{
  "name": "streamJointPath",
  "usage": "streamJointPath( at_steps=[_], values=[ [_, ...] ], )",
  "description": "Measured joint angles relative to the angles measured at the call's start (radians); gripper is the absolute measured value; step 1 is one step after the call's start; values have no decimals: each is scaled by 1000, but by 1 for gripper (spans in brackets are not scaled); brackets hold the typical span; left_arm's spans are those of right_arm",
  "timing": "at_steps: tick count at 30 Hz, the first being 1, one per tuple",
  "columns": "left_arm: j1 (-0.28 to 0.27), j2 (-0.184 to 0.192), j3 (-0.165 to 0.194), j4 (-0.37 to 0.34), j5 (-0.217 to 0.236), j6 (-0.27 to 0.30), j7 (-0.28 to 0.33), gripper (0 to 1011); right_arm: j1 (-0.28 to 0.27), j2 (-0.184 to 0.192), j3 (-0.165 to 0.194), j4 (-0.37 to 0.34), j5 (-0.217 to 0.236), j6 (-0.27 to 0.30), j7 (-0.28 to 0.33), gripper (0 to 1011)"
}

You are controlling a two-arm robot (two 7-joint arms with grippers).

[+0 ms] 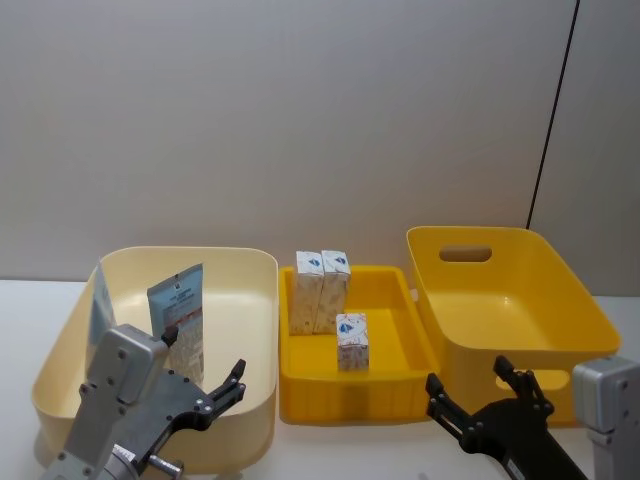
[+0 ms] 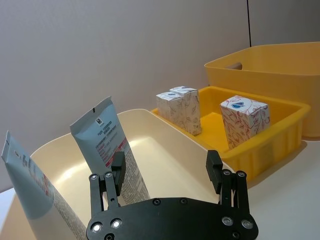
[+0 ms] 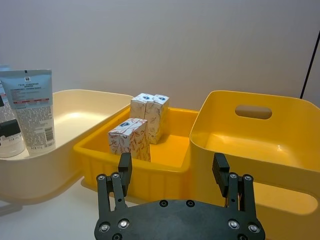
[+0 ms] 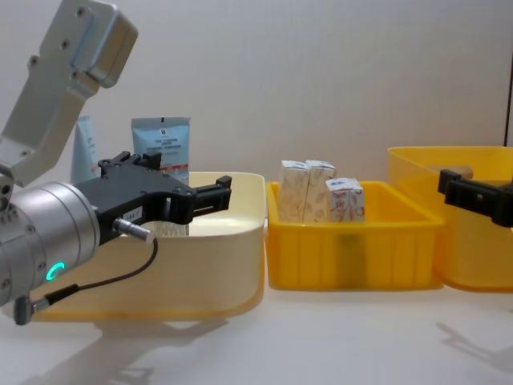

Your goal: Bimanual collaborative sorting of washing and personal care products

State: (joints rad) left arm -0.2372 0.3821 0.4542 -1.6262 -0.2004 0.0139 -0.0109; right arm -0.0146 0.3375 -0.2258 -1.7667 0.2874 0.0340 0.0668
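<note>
The front carton (image 1: 352,341) stands tall, one o'clock from my left gripper (image 1: 228,392), eleven from my right gripper (image 1: 468,385); both jaws spread, empty.

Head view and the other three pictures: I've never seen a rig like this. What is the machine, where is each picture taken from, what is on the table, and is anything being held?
This is a two-armed robot at a white table. The head view looks down from above. The chest view looks across the table from lower down. Each wrist view looks out along one arm's own claw.

The left gripper hovers at the near side of the cream bin. The right gripper hovers in front of the tall yellow bin. Both are open and hold nothing.

A blue-grey tube and a paler tube stand leaning in the cream bin. In the low yellow tray between the bins, a pair of cartons stands side by side, with a third carton nearer the robot.
</note>
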Motion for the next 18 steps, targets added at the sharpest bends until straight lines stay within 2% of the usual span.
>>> streamJointPath(
  at_steps=[18],
  values=[
    [0, 0, 0, 0, 0, 0, 0, 1004, 0, 0, 0, 0, 0, 0, 0, 1001]
  ],
)
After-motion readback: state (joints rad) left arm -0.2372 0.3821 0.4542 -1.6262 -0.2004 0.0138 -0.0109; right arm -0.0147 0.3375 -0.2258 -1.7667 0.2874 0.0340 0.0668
